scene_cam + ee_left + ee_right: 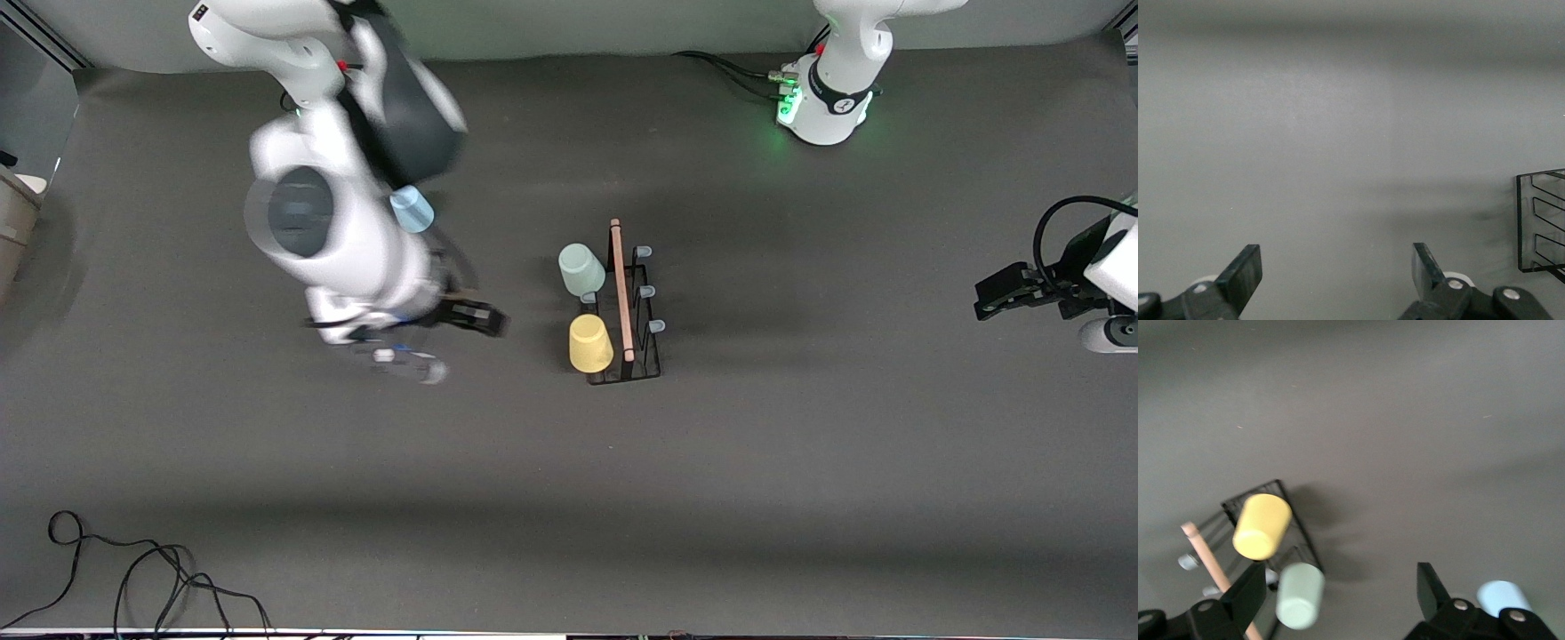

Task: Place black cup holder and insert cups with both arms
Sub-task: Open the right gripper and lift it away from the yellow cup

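A cable (133, 578) lay nearest on the worktop (622, 498). Mid-worktop stood the rack (627, 307), holding the yellow cup (590, 343), then the green cup (581, 269). The blue cup (412, 210) lay farther, by the right arm. Right pincer (462, 316) hung open beside the rack; left pincer (1009, 289) waited open at its end.

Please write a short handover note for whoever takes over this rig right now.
Right gripper: open, empty, over the table between the blue cup and the holder.
Left gripper: open, empty, waiting at the left arm's end of the table.
Holder: standing mid-table.
Done: yellow cup and green cup sit upside down on pegs on the side toward the right arm.
Left: blue cup lies on the table toward the right arm's end, partly under that arm; it has yet to go on a peg. The three pegs on the left arm's side are bare.
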You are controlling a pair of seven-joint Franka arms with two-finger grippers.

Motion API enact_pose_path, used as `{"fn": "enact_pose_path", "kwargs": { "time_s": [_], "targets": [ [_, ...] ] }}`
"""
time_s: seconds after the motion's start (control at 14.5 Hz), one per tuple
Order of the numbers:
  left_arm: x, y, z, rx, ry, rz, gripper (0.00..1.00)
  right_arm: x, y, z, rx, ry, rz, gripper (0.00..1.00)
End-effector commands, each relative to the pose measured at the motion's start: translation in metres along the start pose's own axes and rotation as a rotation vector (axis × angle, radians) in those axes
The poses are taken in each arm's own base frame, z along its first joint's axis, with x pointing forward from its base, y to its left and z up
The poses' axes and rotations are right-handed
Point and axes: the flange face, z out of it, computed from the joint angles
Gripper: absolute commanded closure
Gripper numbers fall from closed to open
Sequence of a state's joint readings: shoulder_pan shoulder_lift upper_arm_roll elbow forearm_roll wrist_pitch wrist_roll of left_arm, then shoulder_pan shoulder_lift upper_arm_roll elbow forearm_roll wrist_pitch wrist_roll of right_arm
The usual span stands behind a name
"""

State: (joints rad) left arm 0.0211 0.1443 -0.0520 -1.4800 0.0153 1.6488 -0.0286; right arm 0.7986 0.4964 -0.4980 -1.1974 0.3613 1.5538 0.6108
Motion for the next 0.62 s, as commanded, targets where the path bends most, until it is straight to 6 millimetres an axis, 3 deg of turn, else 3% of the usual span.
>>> {"fn": "enact_pose_path", "kwargs": {
  "time_s": [0.0, 0.35, 0.55],
  "targets": [
    [-0.002, 0.0, -0.007, -0.01, 0.01, -0.009, 0.0, 0.001, 0.058, -0.039, -0.101, -0.015, -0.127, 0.0],
    [-0.003, 0.0, -0.006, -0.009, 0.007, -0.009, 0.0, 0.025, 0.184, -0.111, -0.145, -0.02, -0.301, 0.0],
    [-0.002, 0.0, -0.005, -0.009, 0.009, -0.009, 0.0, 0.034, 0.233, -0.134, -0.138, 0.002, -0.286, 0.0]
  ]
}}
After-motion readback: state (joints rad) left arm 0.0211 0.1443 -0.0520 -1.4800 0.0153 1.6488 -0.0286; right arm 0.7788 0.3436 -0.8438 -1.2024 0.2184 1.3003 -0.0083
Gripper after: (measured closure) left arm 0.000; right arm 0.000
